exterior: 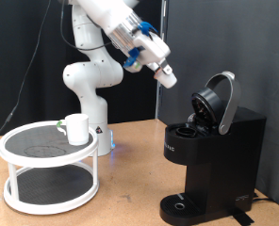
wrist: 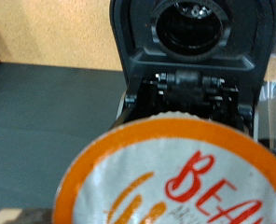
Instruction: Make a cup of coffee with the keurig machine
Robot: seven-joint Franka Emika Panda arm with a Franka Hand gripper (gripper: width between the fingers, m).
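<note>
One big gap of open air sits between my claw (exterior: 166, 79) and the keurig machine (exterior: 210, 160), which stands at the exterior view's right with its rounded lid (exterior: 218, 102) swung up and back, so the brew chamber is open at the top. My arm comes in from the upper middle of that view, elbow stacked over the white base, with the wrist angled down and toward the machine's open head, hanging above and to the left of it, holding a coffee pod.

In the wrist view a coffee pod (wrist: 175, 168) fills the lower half right under the camera: foil top, orange rim, red letters reading "BEA" before they run off the edge. My fingers don't show there, but the claw is pinching the pod.

The cup (exterior: 76, 128), plain white, stands on the top tier of a round white two-tier rack (exterior: 45, 193) on the wooden bench (exterior: 130, 202), well apart from the machine. There's a small white logo on the machine's front, too tiny to read.
</note>
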